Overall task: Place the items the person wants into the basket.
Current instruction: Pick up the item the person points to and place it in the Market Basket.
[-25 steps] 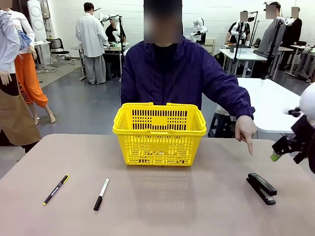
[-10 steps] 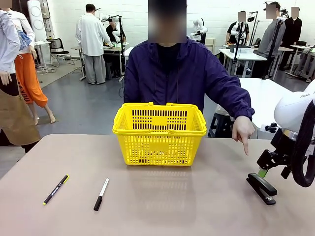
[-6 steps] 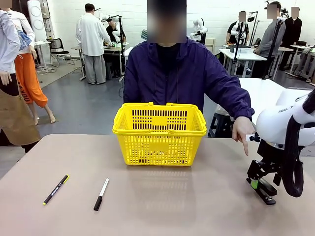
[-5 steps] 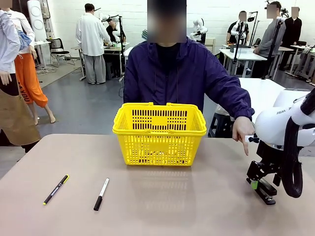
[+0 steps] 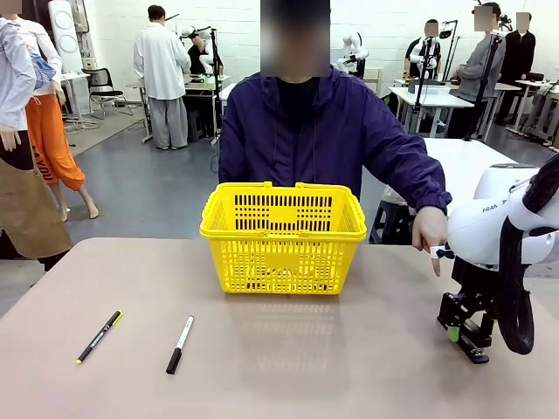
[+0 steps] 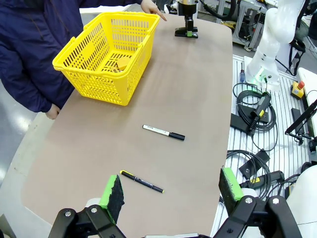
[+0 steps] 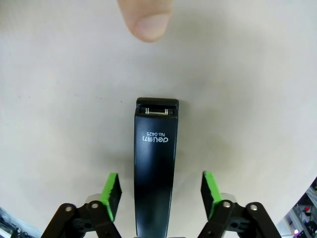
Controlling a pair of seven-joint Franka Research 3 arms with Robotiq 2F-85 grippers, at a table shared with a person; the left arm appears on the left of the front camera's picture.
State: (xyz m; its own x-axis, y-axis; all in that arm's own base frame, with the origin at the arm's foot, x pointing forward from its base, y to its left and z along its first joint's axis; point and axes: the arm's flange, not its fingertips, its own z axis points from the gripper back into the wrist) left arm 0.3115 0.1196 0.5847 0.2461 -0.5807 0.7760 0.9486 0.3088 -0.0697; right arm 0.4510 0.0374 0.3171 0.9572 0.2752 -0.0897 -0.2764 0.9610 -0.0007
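The black stapler (image 7: 154,163) lies flat on the table at the right (image 5: 477,350). My right gripper (image 5: 458,330) is lowered over it. In the right wrist view the right gripper (image 7: 161,187) is open, with a green pad on each side of the stapler and a gap on both sides. The person's hand (image 5: 430,236) points down at the stapler, and the fingertip (image 7: 146,17) shows just beyond its back end. The yellow basket (image 5: 282,236) stands mid-table in front of the person, with a small yellow item (image 6: 121,64) inside. My left gripper (image 6: 171,191) hangs open above the table's left end.
A black pen with a yellow clip (image 5: 99,336) and a white-and-black marker (image 5: 180,345) lie at the front left. Cables and gear (image 6: 252,114) sit past the table edge in the left wrist view. Bare tabletop lies between the basket and the stapler.
My right arm has come down from above the table's right edge onto the stapler, and its fingers now straddle it. The person's pointing hand has held still.
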